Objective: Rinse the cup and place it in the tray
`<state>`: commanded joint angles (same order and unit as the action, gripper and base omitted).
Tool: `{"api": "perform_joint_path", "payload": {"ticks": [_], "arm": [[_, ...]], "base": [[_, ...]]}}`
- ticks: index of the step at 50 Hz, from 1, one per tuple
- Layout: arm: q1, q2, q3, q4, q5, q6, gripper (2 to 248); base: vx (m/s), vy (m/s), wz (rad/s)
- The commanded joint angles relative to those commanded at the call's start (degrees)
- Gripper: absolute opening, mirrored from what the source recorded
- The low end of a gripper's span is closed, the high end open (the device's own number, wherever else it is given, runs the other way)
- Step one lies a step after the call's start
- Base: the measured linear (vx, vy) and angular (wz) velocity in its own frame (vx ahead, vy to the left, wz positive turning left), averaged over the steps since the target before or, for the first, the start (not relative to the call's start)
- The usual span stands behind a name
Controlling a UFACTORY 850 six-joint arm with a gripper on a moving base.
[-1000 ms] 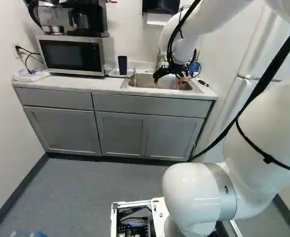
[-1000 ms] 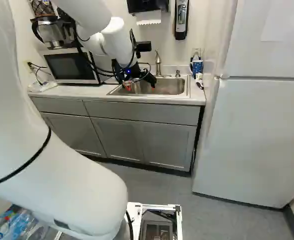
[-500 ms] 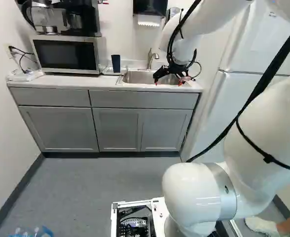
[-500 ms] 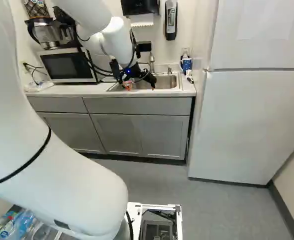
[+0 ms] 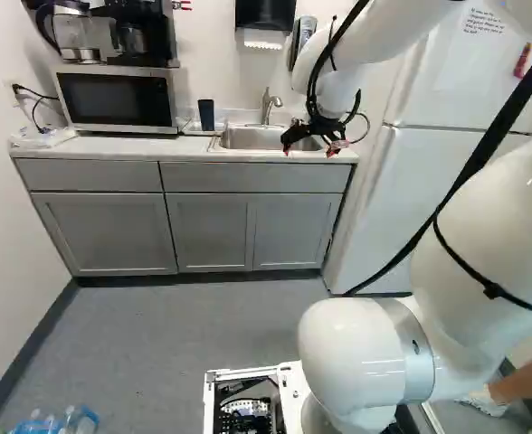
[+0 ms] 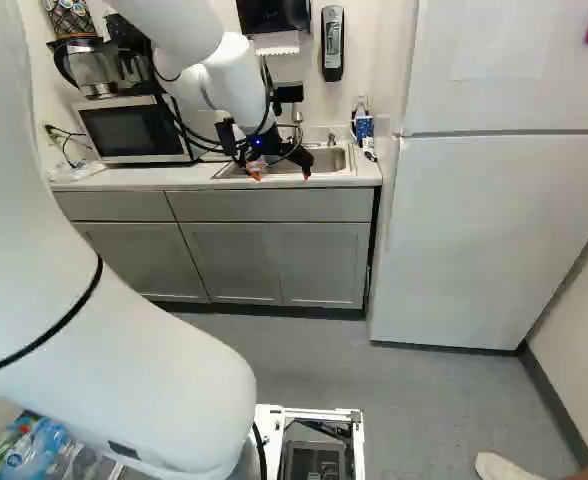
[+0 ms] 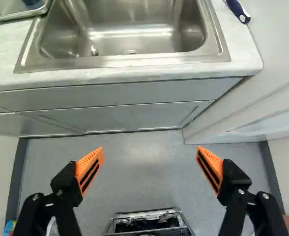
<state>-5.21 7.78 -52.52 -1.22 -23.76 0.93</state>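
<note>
The arm [image 5: 497, 226] is glossy white and thickly rounded, with a grey band [image 5: 415, 348] around a near joint. A black cable [image 5: 497, 136] runs along it, and a thin black tie [image 5: 490, 291] circles one segment. A blue light [image 6: 256, 141] glows beside the black hand [image 5: 308, 152], whose orange, wedge-shaped pads [image 7: 88, 164] have dark slots; silver screws [image 7: 241, 191] dot its links.

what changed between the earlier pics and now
The base has moved: it has backed away from the counter and turned slightly right, so the counter and fridge appear farther left in both base views. The claw rode along, open and empty now. The arm kept its pose, and the dark cup still stands on the tray.
</note>
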Motion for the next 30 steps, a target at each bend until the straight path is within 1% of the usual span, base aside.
{"api": "perform_joint_path", "payload": {"ticks": [30], "arm": [[0.0,0.0,0.0,0.0,0.1,0.0,247]], "base": [[0.001,0.0,0.0]]}}
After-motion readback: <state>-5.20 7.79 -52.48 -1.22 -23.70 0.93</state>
